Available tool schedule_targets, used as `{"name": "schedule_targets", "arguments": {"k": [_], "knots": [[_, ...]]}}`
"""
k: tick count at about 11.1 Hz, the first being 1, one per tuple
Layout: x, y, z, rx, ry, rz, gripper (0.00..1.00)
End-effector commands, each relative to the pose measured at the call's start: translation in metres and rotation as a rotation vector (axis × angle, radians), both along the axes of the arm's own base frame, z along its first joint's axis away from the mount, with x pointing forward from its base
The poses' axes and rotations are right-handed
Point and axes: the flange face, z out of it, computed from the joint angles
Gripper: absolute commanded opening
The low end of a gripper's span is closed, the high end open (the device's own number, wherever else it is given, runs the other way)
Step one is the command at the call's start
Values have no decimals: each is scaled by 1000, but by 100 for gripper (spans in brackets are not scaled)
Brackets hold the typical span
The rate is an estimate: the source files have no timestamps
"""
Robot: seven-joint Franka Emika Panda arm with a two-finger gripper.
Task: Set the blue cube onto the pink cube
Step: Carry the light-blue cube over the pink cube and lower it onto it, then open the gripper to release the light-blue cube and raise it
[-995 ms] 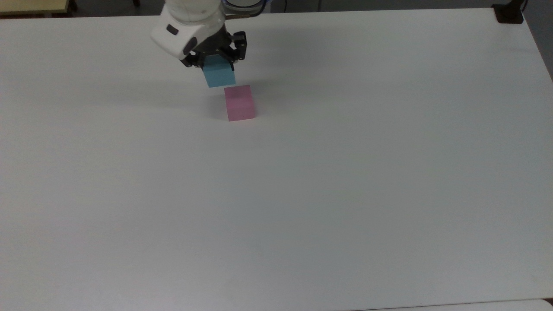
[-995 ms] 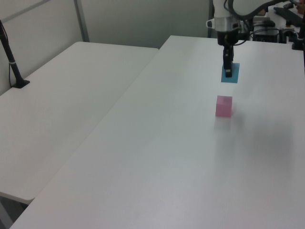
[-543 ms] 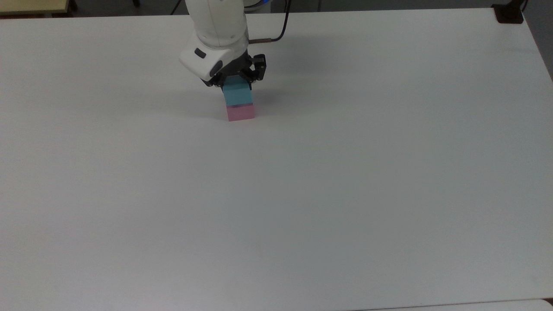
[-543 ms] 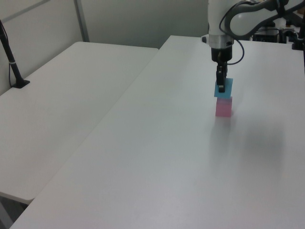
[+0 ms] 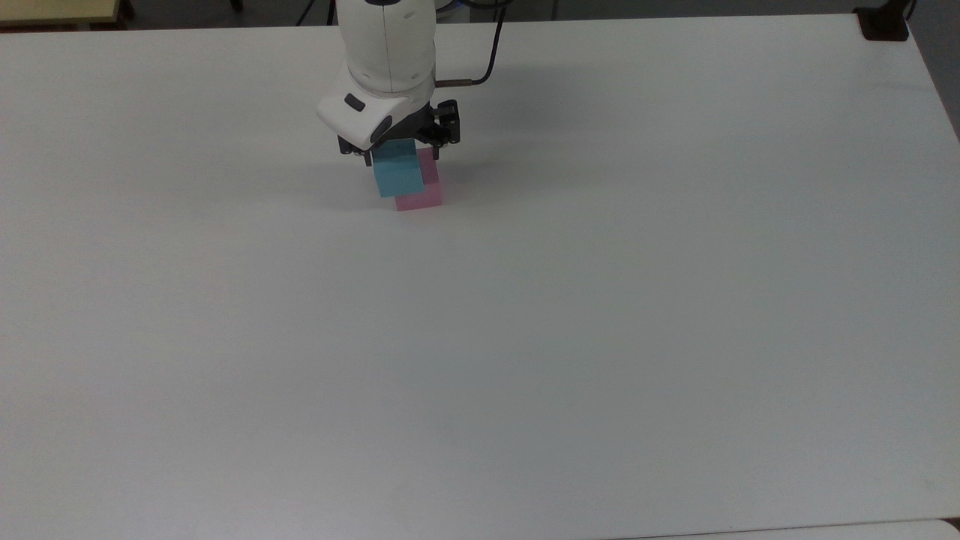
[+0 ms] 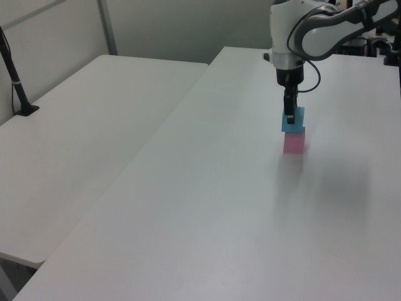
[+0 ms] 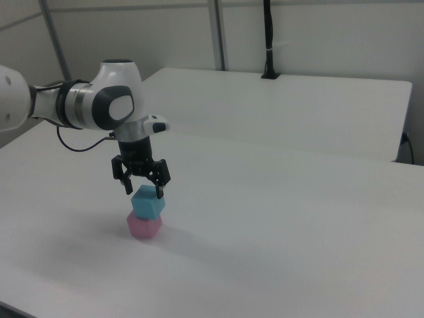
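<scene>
The blue cube (image 7: 148, 203) sits on the pink cube (image 7: 144, 226) on the white table (image 7: 298, 218). The gripper (image 7: 141, 187) hangs just above it with fingers spread, let go.

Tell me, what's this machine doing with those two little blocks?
The robot arm is stacking them. The blue cube sits on the pink cube, which rests on the white table. The end effector is right above the blue cube with its fingers spread to either side. In the top view the blue cube looks shifted toward the top view's left, so the stack may not be square.
</scene>
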Motion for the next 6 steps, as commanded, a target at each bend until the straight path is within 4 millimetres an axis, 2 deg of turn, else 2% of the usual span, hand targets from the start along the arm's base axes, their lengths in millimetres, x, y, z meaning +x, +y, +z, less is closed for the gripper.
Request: {"name": "schedule_targets", "arguments": {"k": [1,3,6], "knots": [[-4,-4,20,-26,-4,-58,100],[-10,-9,49,-27,29,-86,100],[-30,-24,131,-23,-5,-130,100]]}}
